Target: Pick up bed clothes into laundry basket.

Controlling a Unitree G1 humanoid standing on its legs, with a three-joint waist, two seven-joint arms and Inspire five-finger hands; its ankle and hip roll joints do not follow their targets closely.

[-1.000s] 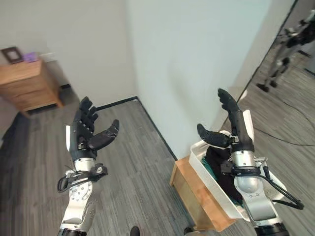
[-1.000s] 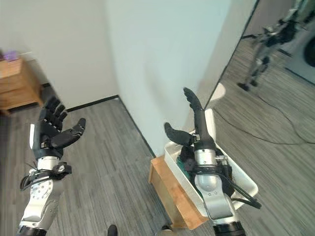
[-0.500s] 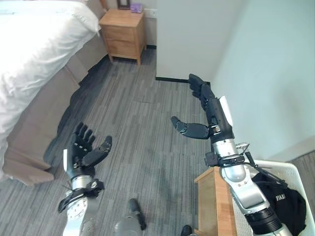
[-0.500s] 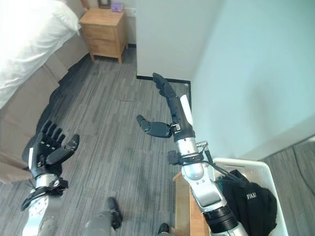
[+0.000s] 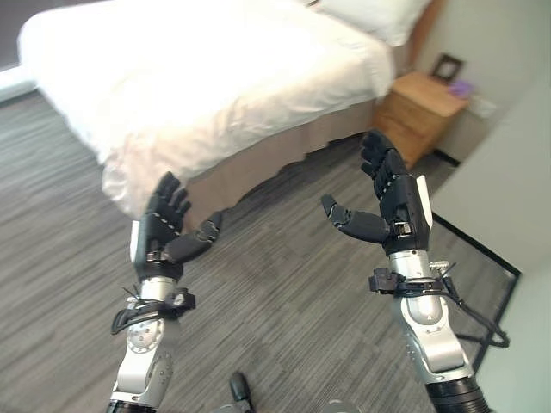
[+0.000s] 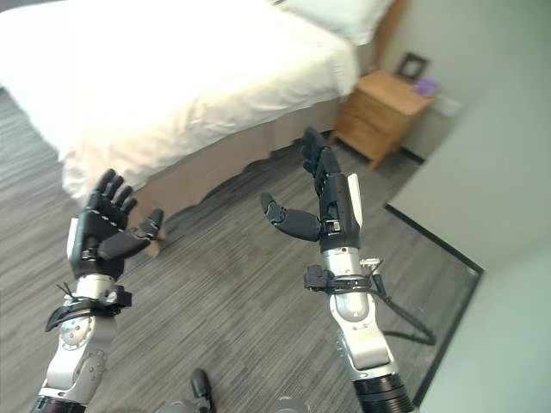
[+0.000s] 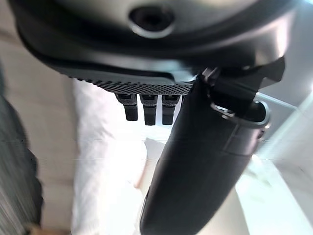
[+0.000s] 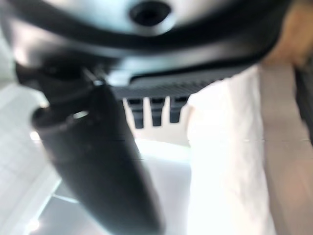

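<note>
Both the left hand [image 5: 160, 232] and the right hand [image 5: 387, 202] were raised with fingers spread and empty, palms inward, probably readied for gathering; the bed [image 5: 198, 77] lay well ahead.

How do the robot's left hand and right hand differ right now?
The left hand is held lower and nearer the bed's corner; the right hand is raised higher, toward the wooden nightstand. The right hand's thumb juts out wide, and the left hand's thumb does too. Both are open, empty, fingers up.
</note>
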